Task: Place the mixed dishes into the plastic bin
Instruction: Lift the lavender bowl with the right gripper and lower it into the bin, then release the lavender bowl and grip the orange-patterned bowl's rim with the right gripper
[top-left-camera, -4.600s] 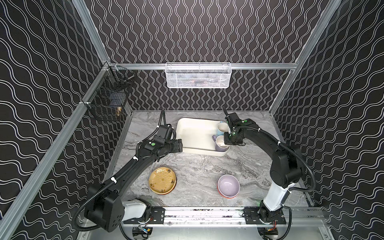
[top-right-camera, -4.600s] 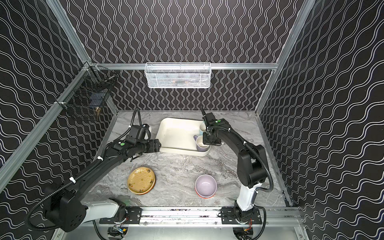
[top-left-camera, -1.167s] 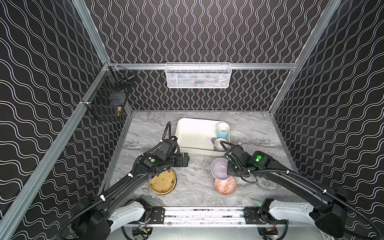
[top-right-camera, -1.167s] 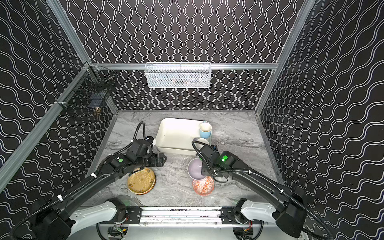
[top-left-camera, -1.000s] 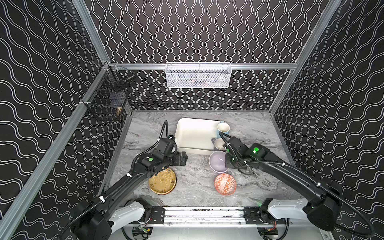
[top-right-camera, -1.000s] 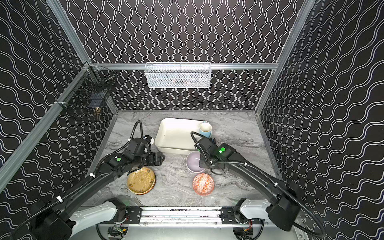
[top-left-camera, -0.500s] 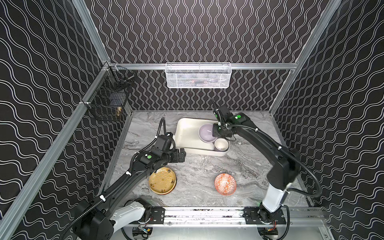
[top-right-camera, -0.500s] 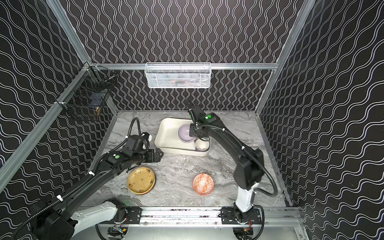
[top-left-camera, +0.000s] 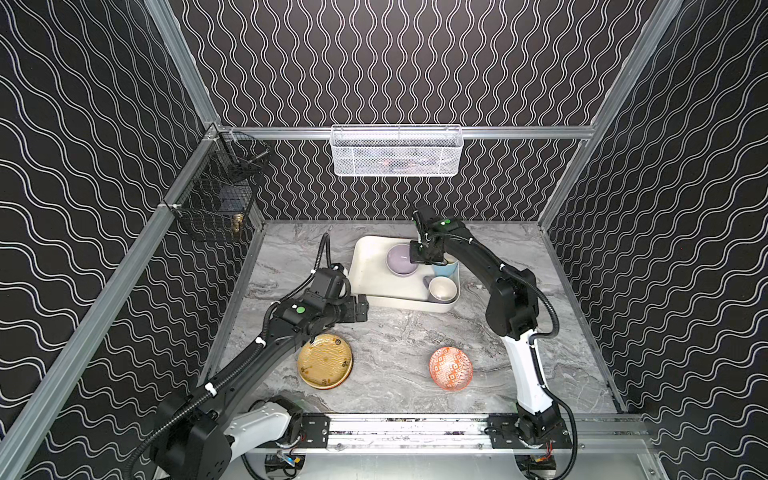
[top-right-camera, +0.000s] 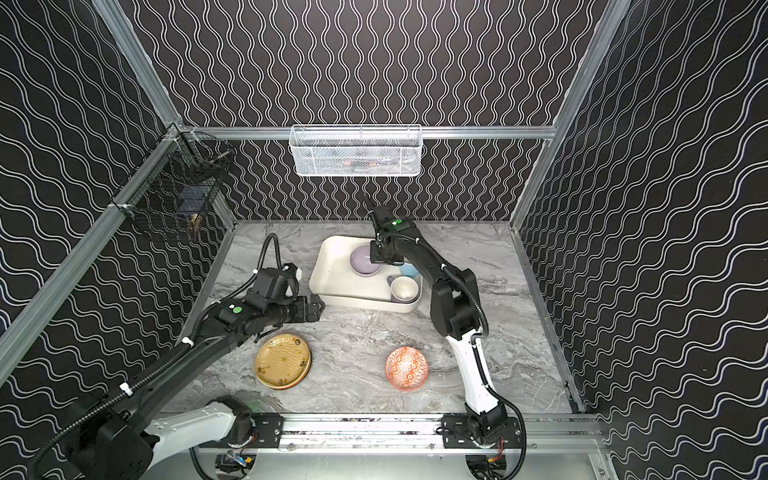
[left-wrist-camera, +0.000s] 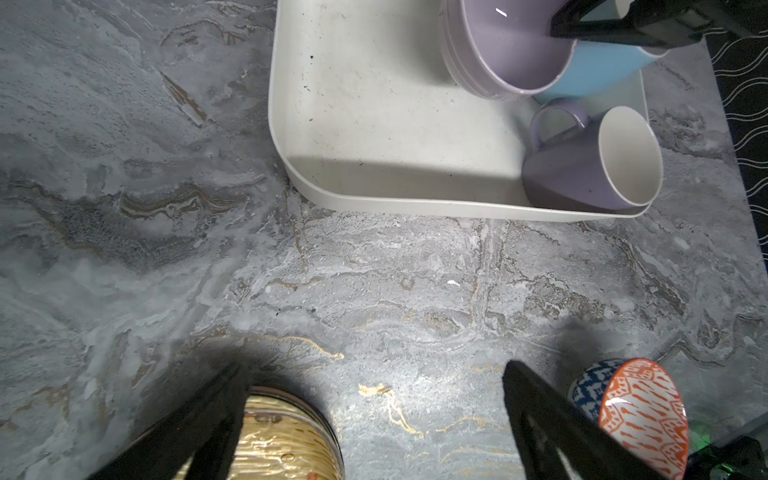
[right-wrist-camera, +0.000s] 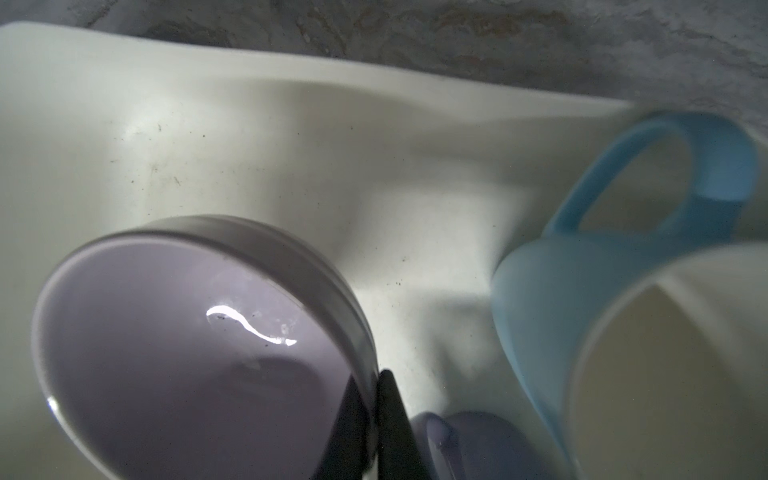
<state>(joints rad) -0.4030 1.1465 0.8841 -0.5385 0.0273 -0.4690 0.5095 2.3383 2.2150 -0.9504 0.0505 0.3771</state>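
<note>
Dishes nearest you lie loose on the tabletop (top-left-camera: 399, 332): the tan-gold plate (top-left-camera: 325, 361) at near left and the orange-white patterned bowl (top-left-camera: 450, 368) at near right, well apart. Both top views give you only that bowl's orange-white inside; the left wrist view adds a blue-and-white outside (low on its wall).

Just beyond the plate hangs the left tool (top-left-camera: 363, 308), spread wide and holding nothing. It is near the near left corner of the plastic bin (top-left-camera: 371, 277) but apart from it.

The lavender mug (top-left-camera: 442, 289) sits in the bin's near right corner, with the light-blue mug (top-left-camera: 448, 268) just behind it. The right arm half hides the blue mug in both top views; the right wrist view shows you its handle and pale inside.

Farther in, the right tool (top-left-camera: 419, 261) is clenched on the rim of the lavender bowl (top-left-camera: 400, 259), one finger inside and one outside (only the right wrist view shows this pinch). The bowl is tilted within the bin; you cannot tell whether its base rests on the bin floor.

Beyond, a white wire-mesh basket (top-left-camera: 397, 151) hangs on the back wall.
</note>
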